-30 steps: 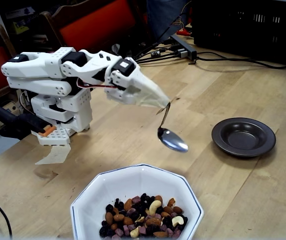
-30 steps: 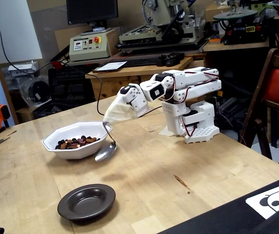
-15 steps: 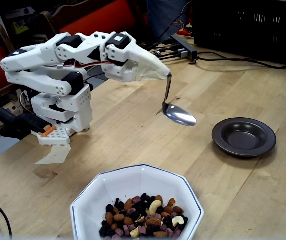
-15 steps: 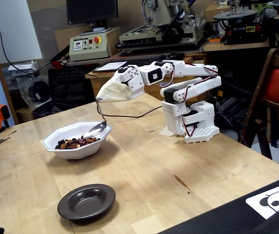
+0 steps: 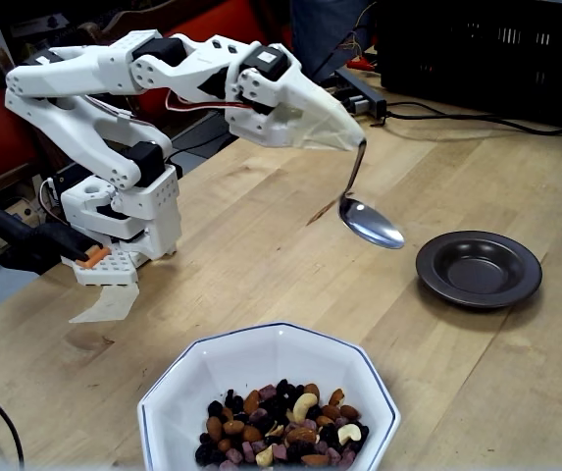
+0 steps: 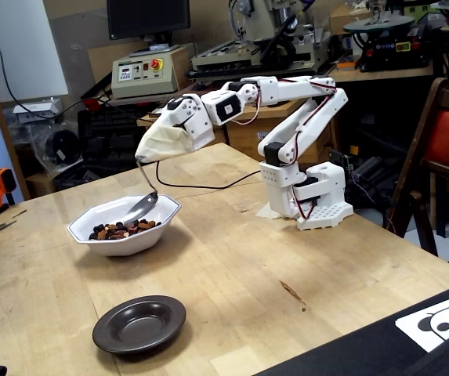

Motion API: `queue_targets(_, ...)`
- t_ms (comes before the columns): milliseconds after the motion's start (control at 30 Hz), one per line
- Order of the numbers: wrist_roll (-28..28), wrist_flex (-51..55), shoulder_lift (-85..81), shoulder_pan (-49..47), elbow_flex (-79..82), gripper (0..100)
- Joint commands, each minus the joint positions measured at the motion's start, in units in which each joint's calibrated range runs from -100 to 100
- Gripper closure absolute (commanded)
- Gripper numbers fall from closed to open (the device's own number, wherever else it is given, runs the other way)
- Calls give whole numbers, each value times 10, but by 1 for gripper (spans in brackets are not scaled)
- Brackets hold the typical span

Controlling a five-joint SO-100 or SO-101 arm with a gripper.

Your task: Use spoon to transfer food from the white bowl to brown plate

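Currently the tape-wrapped gripper (image 6: 147, 153) clamps the shiny silver metal spoon (image 6: 141, 207), hanging below it, empty, near the white octagonal bowl's (image 6: 91, 222) rim.

A pale wooden bench (image 6: 232, 274) carries everything. The white bowl (image 6: 122, 227) of food (image 6: 122, 230) sits toward its left edge in a fixed view. The brown plate (image 6: 139, 323) lies near the front edge, the arm's white base (image 6: 318, 200) toward the back.

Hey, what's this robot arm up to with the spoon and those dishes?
A white robot arm holds a spoon in its tape-wrapped gripper. The spoon looks empty and hangs in the air near the white bowl of food. The brown plate is empty, so nothing has been transferred yet.
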Motion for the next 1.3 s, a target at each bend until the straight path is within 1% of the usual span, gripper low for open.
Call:
queue_targets(0, -2, -82, 8, 3, -30, 98)
queue_targets(333, 1, -303, 124, 3, 82, 98)
queue_targets(867, 0, -620, 375, 1, 95, 98)
queue_targets(1067, 1, -705, 431, 3, 96, 98)
queue_targets(1267, 2, -744, 472, 4, 96, 98)
